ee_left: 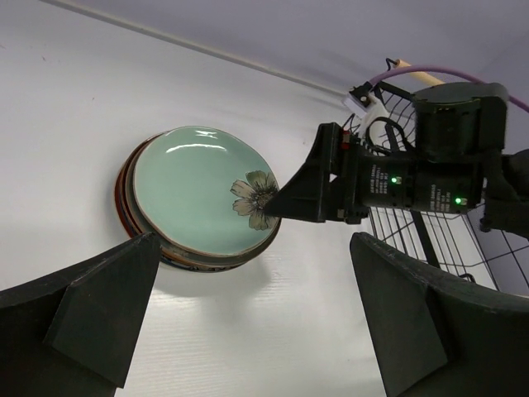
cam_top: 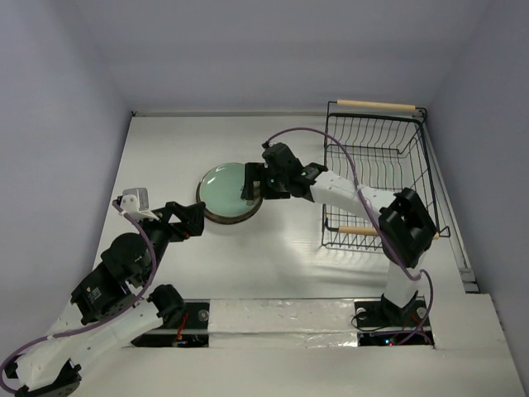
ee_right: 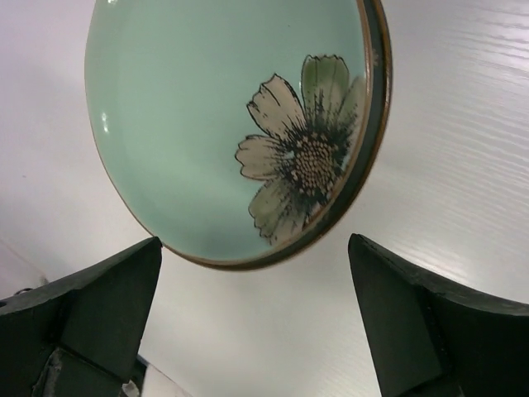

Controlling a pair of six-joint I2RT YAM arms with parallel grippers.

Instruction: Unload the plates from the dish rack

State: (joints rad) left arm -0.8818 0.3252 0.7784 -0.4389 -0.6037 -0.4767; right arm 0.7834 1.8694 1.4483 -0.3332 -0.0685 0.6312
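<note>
A stack of plates [cam_top: 225, 194] lies flat on the white table, mint green plate with a flower on top [ee_left: 198, 194] [ee_right: 223, 124]; rims of other plates show beneath it. The black wire dish rack [cam_top: 376, 169] with wooden handles stands at the right and holds no plates that I can see. My right gripper [cam_top: 251, 184] is open and empty at the stack's right edge, its fingers [ee_right: 107, 298] just off the rim. My left gripper [cam_top: 198, 221] is open and empty, just left of and in front of the stack, fingers [ee_left: 99, 306] apart over bare table.
The right arm [cam_top: 355, 198] reaches across in front of the rack's left side. A raised lip [cam_top: 231, 112] borders the table's far edge, with grey walls around. A white strip [cam_top: 281, 318] lies between the arm bases.
</note>
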